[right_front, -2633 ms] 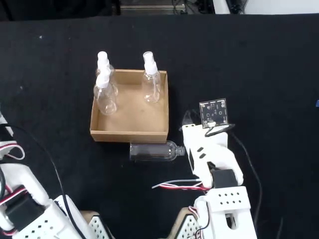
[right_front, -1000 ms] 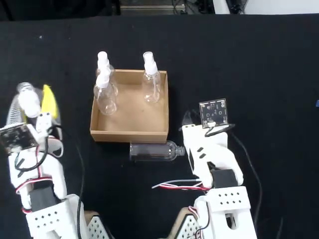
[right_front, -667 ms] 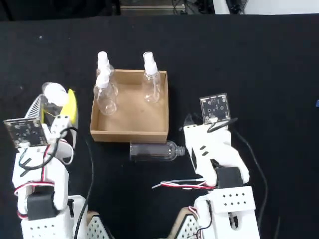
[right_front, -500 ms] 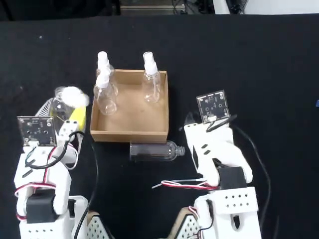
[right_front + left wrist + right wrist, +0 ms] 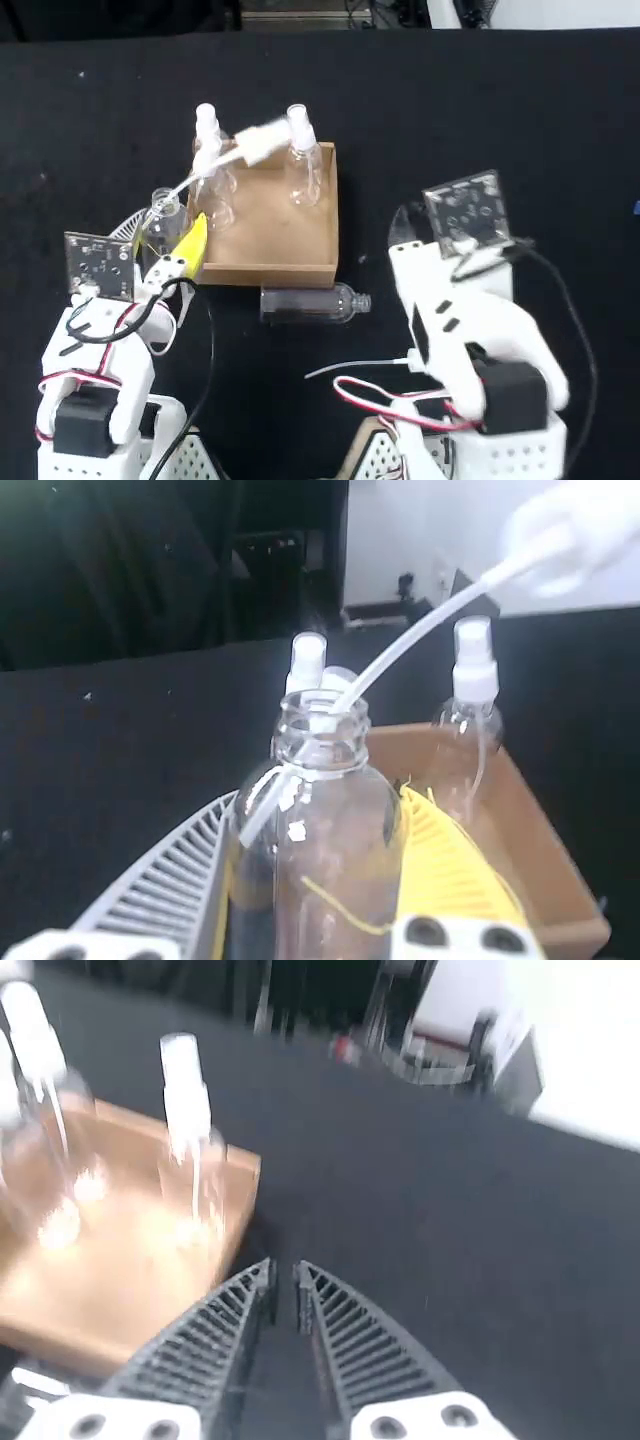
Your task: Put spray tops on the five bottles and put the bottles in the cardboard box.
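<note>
1. The step in hand, as I judge it, is capping the fourth bottle. The left claw (image 5: pixel 320 880) is clenched around an upright clear bottle (image 5: pixel 322 780). It is held just outside the left wall of the cardboard box (image 5: pixel 300 268), on the side facing the bench's left edge.
2. Its spray top (image 5: pixel 262 140) is not seated. The dip tube (image 5: pixel 410 645) runs down into the neck, but the head leans out aslant over the box's far side.
3. Inside the box, a pair of capped bottles (image 5: pixel 212 185) stands at the far-left corner and a capped bottle (image 5: pixel 303 160) near the far-right corner.
4. The fifth bottle (image 5: pixel 310 303) lies uncapped on its side on the bench (image 5: pixel 520 120), just beside the box's near wall, with its neck toward the right arm.
5. The right claw (image 5: pixel 282 1285) is closed to a thin slit with nothing in it, raised past the box's right wall.
6. The next move probably calls for righting the head over the neck and pressing it home while the left claw holds firm.
7. There is open bench to the right of the box and beyond it. The left side is tight, because the leaning tube sweeps close to the capped pair. The lying bottle may roll if nudged.
</note>
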Motion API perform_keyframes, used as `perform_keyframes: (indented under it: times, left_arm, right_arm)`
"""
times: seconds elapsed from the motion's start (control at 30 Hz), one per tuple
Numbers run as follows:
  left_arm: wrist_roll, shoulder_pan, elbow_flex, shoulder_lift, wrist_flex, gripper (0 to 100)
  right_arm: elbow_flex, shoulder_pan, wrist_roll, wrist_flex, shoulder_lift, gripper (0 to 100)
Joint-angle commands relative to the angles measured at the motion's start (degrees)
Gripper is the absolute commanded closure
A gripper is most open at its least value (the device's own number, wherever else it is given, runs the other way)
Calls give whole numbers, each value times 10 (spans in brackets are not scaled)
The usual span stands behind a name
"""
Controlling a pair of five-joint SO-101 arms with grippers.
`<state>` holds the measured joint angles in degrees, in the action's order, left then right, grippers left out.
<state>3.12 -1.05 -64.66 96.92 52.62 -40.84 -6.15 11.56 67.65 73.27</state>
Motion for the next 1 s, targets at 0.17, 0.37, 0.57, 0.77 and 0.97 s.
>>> perform_keyframes:
  times: [0.17, 0.37, 0.57, 0.77, 0.97]
  left_arm:
    - [-36, -24, -1, 6, -52, 971]
    - [-36, -25, 5, 6, -51, 971]
    - [-33, -30, 5, 6, -69, 971]
    - [-31, -109, 5, 6, -98, 971]
    - [-30, -142, 4, 6, -93, 971]
  right_arm:
    - [87, -120, -1, -50, -22, 983]
    - [113, -183, -1, -134, -131, 983]
    - [135, -176, -1, -193, -163, 983]
    - [84, -102, -1, -227, -164, 983]
    - [-7, -57, 1, -343, -164, 983]
